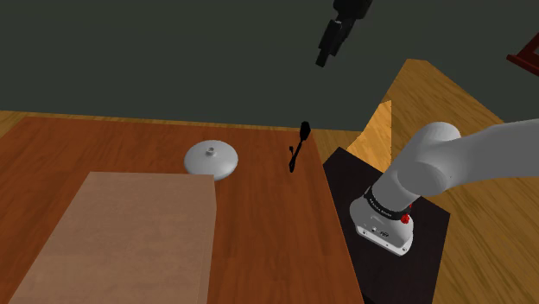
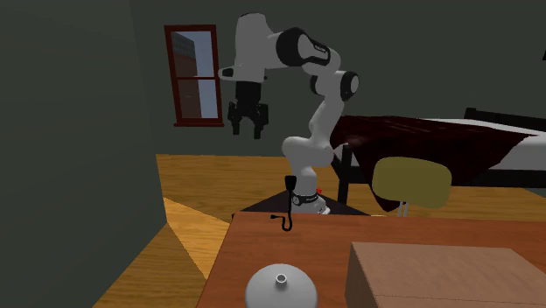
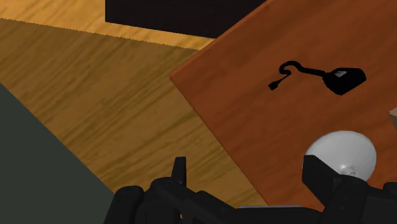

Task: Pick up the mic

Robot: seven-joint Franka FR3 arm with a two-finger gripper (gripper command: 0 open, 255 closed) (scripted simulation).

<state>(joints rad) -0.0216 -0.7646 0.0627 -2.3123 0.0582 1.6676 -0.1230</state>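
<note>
One mic (image 1: 299, 145) stands on the table (image 1: 259, 226), three o'clock from the white lid (image 1: 212, 160) in the shoulder view; gripper (image 1: 323, 59) high up, jaws parted.

One finger (image 3: 316, 175) of the gripper (image 3: 248, 167) and the hand's black housing (image 3: 191, 207) cover the near side of the white domed lid (image 3: 340, 147) just ahead of them in the wrist view. Past the lid, a tan corner (image 3: 392, 114) is cut off at the frame edge. In the shoulder view the arm (image 1: 466, 160) leaves the frame on its way to the gripper, and the tan box (image 1: 129, 233) far beneath the gripper is cut by the bottom edge.
</note>
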